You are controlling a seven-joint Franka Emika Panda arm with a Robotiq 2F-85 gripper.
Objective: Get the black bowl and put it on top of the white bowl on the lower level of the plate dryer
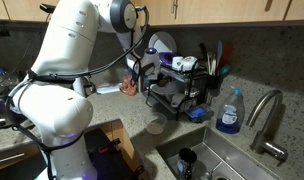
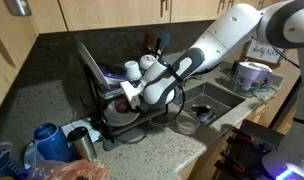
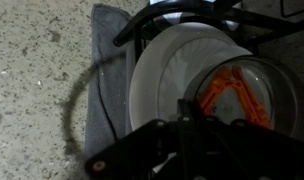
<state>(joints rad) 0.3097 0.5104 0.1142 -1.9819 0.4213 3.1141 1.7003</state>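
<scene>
Speckled counter (image 3: 32, 60) (wooden cabinets (image 1: 212, 10) above) bears the plate dryer (image 1: 182, 92); jaws nearly shut.

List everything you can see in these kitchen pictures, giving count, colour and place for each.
dish rack: one, black wire, on the counter beside the sink
plate: one, white, upright on the rack's top level
white bowl: one, white, in the rack
clear bowl: one, see-through with orange showing, overlapping the white bowl
mat: one, grey, under the rack
soap bottle: one, blue, between rack and tap
tap: one, silver, at the sink
sink: one, steel
black bowl: cannot pick out
arm: one, white
gripper: one, at the rack, jaws nearly shut
</scene>
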